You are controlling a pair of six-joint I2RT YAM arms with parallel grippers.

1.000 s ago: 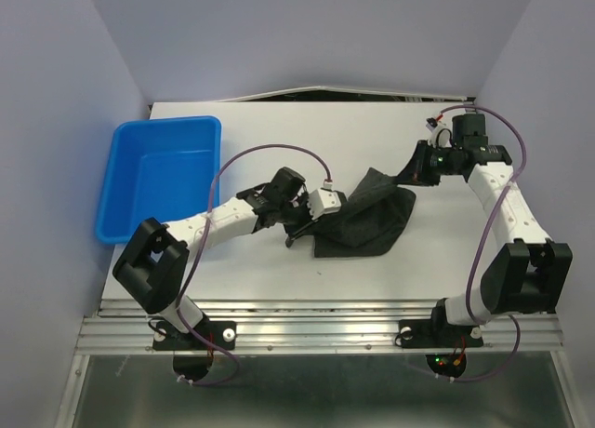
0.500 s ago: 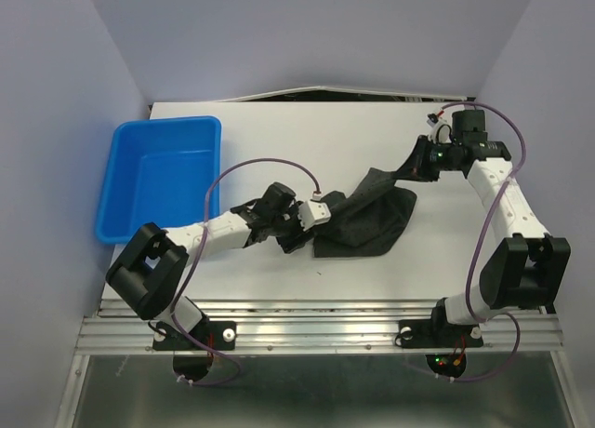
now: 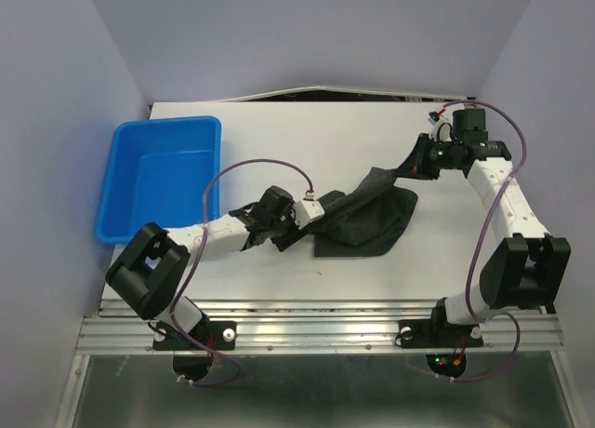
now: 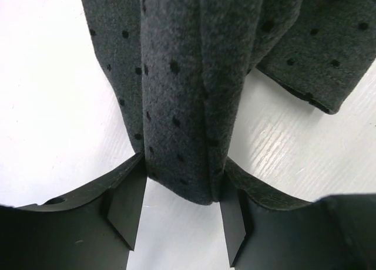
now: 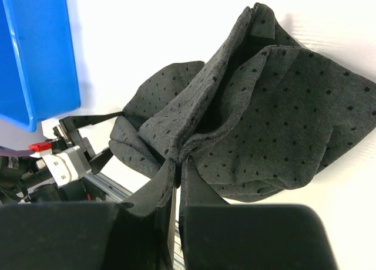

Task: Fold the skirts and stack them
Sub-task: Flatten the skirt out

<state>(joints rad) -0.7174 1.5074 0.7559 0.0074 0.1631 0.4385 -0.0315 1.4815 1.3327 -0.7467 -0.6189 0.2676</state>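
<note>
Skirt: one dark, dotted skirt (image 3: 367, 219) lies rumpled on the white table (image 3: 279, 130), a little right of the middle.
Long axis: a raised ridge of cloth runs slantwise, from the near-left end up to the far-right corner.
Far-right end: drawn into a narrow tail and lifted off the table toward the right gripper (image 3: 412, 161).
Near side: the rest spreads out flat as a broad flap toward the near right.
Left gripper (image 3: 316, 219): low over the table at the ridge's near-left end. Its jaws are apart and straddle the fold, and the cloth touches both fingers (image 4: 126, 211).
Right gripper, from its own wrist: jaws together, clamped on a bunched edge of the skirt (image 5: 264, 117).
Blue tub (image 3: 110, 186): at the far left, well apart from the skirt.
</note>
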